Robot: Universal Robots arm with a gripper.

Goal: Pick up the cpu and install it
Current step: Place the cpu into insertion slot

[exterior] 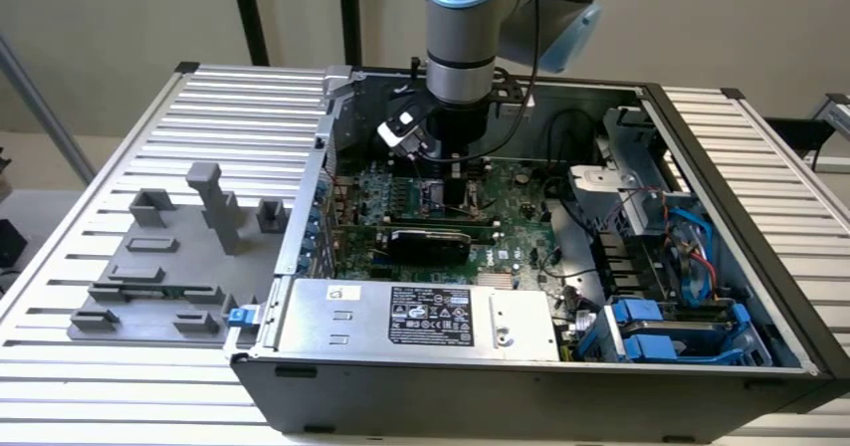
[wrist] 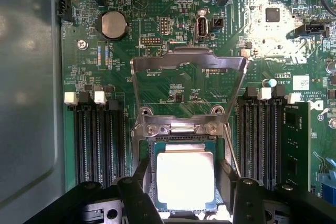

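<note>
Placement looks to be the step in hand: the cpu (wrist: 185,177) lies flat inside the socket (wrist: 181,128) on the motherboard (wrist: 157,30), its pale metal top facing up and a thin green rim showing evenly around it. The hinged load plate (wrist: 189,64) stands swung back, off the chip. The gripper (wrist: 184,178) hangs directly over the socket with its dark fingers (wrist: 140,179) spread apart, one on each side of the chip. As far as I can judge they are not pinching it, though the margin between pad and chip edge is slim.

In the exterior view the gripper (exterior: 452,165) sits in the upper middle of the frame, reaching straight down into the open computer case (exterior: 531,386). The grey fixture (exterior: 159,267) lies at the exterior view's left, well apart from the work.

Doing this step well probably comes down to flatness and a clean let-go. The even rim suggests the chip is square in its seat and not riding up on a corner. Any sideways drift of the fingers could nudge it or scrape the socket frame, so the arm should keep vertical and centred. The memory slots (wrist: 97,140) flank the socket closely, which leaves little room for error.
</note>
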